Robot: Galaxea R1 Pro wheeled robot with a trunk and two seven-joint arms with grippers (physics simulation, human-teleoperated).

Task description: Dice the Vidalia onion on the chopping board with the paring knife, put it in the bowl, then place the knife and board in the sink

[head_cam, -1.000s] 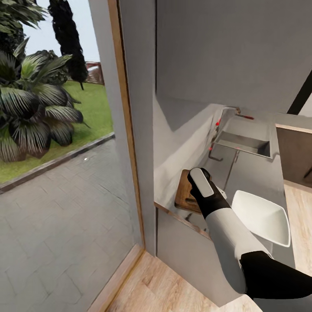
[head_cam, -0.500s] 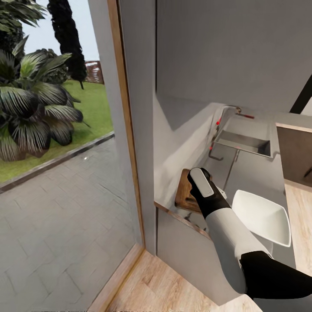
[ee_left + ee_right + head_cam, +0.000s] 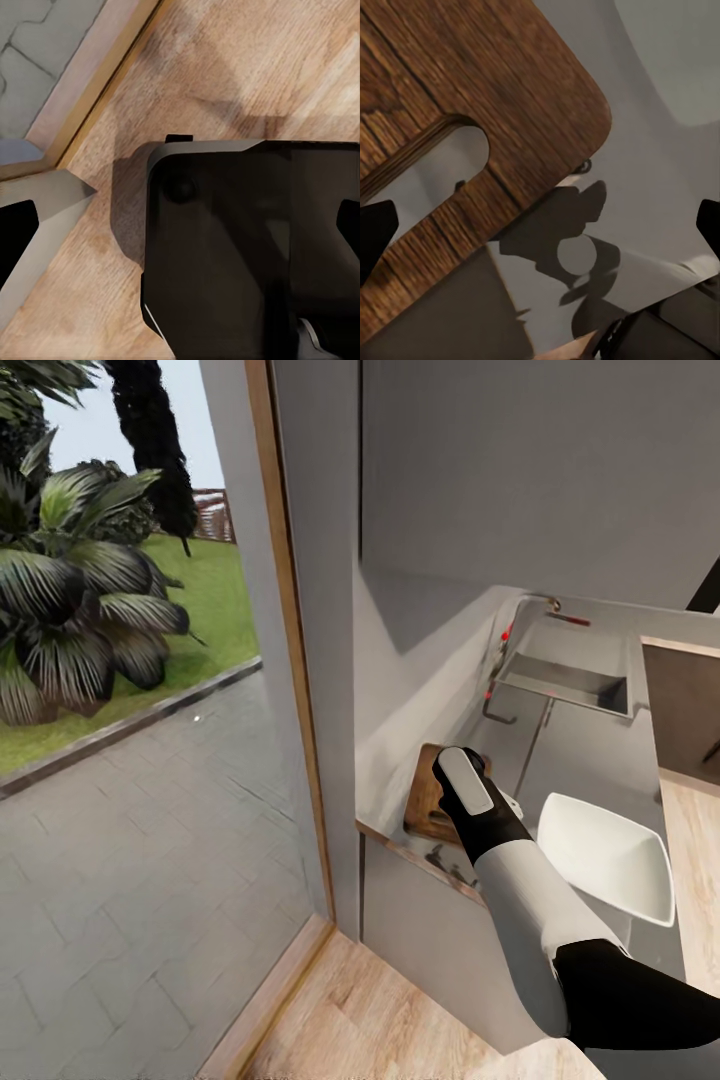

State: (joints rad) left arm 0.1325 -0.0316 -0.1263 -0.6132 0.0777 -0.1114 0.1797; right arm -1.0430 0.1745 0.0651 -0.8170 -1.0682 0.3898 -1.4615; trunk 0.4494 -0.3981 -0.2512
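We've got our right claw [image 3: 447, 778] hanging over the chopping board [image 3: 472, 97] handle slot, probably lining up a grab, can't tell if it's released or clenched.

The grey countertop [image 3: 590, 760] carries the chopping board [image 3: 428, 800] near its end, the white bowl [image 3: 605, 857] just beside it.

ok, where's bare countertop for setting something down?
Bare steel runs between the bowl and the sink, across the flat drainboard. The countertop's near end is crowded: the chopping board, right arm and bowl sit close together there.
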